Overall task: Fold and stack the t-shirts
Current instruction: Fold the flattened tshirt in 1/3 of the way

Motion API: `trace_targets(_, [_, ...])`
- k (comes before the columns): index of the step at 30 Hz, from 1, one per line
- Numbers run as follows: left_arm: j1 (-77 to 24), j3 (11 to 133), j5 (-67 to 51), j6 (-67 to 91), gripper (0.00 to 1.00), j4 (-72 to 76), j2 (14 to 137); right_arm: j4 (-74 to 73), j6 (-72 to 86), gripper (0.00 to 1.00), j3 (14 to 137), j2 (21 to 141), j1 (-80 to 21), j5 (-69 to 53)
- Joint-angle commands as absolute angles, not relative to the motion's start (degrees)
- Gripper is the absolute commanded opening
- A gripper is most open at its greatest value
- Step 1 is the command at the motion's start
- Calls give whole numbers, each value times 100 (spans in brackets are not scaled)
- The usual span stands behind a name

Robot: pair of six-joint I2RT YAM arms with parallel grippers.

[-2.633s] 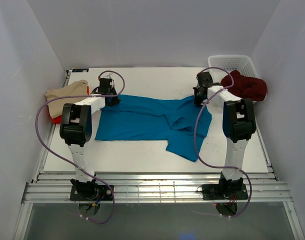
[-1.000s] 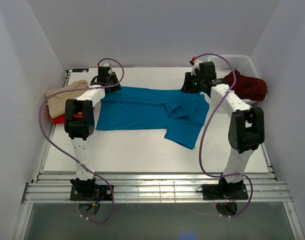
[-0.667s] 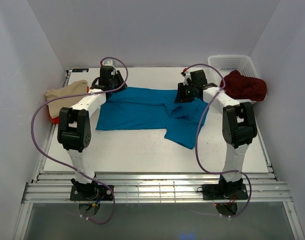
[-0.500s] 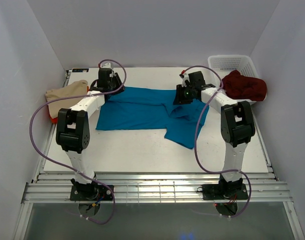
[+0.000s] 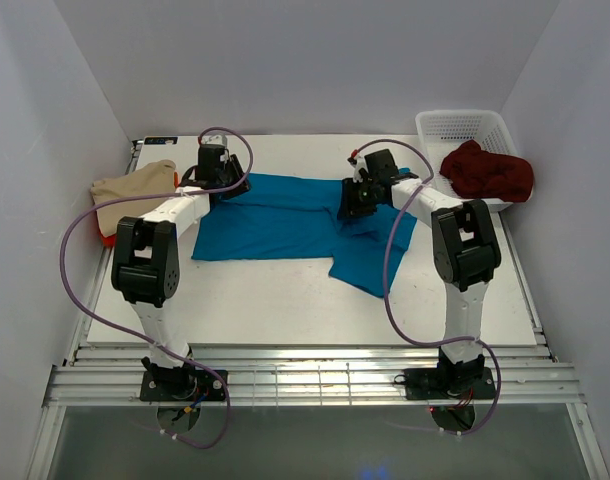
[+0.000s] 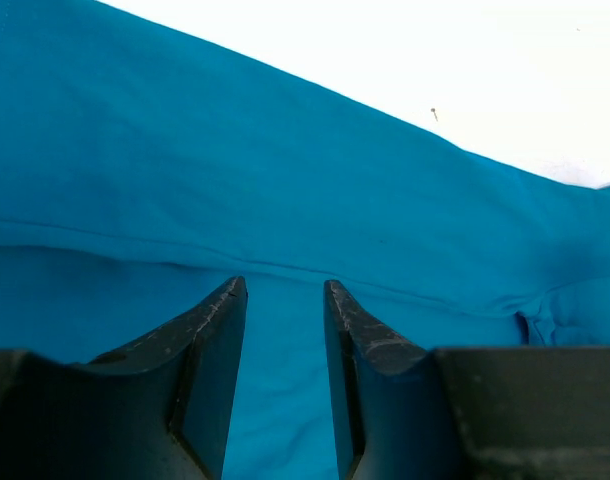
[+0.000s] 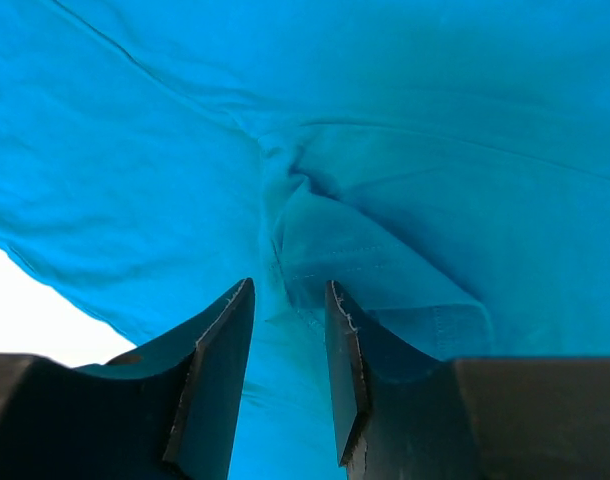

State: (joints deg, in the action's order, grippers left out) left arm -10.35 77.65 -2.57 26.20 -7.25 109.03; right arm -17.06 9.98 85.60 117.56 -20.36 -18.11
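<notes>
1 shirt is in play and none looks finished: the teal shirt (image 5: 285, 220) lies spread mid-table, bunched at its right sleeve. The left gripper (image 6: 282, 290) hovers near its far edge and the right gripper over the bunched folds, jaws part-open and empty. The beige shirt (image 5: 135, 185) heaped on the red shirt (image 5: 109, 240) at left and the maroon shirt (image 5: 488, 170) draped on the basket (image 5: 460, 125) at right all wait, well apart from the arms' work.

A teal blue shirt (image 6: 285, 190) fills most of the left wrist view, with a strip of white table (image 6: 465, 60) showing at the top right. A tiny dark speck (image 6: 434, 113) sits on the table just past the cloth's edge. A seam line runs across the shirt just above the left gripper (image 6: 282, 287), whose dark fingers (image 6: 210, 345) stand slightly apart, with flat cloth visible between them.
</notes>
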Motion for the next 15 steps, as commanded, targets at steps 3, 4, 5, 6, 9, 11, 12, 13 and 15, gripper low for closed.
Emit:
trace_targets(3, [-1028,7638,-237,2637,47,-650,10380,-1977,932,48,8719,11857,-2170,-1592])
trace_targets(4, [-1028,7629,-220,2637,48,-650,10371,-1995,923,49,8701,11839,-2188,-1504])
trace_targets(5, [-1037,7620,-202,2637,48,-633,10362,-1995,914,50,8658,11769,-2223,-1346])
trace_targets(6, [-1028,7603,-202,2628,48,-633,10354,-2013,923,50,8596,11742,-2232,-1275])
trace_targets(9, [-1028,7541,-202,2628,48,-607,10336,-1995,958,50,8508,11637,-2241,-1099])
trace_targets(11, [-1037,7506,-202,2646,48,-563,10292,-1916,984,50,8411,11593,-2250,-1081])
trace_targets(12, [-1028,7497,-211,2654,48,-554,10283,-1881,984,49,8394,11584,-2250,-1090])
trace_targets(13, [-1028,7488,-211,2646,48,-554,10283,-1881,984,45,8437,11601,-2250,-1099])
trace_targets(15, [-1028,7480,-211,2646,48,-554,10257,-1881,993,37,8507,11707,-2267,-1186])
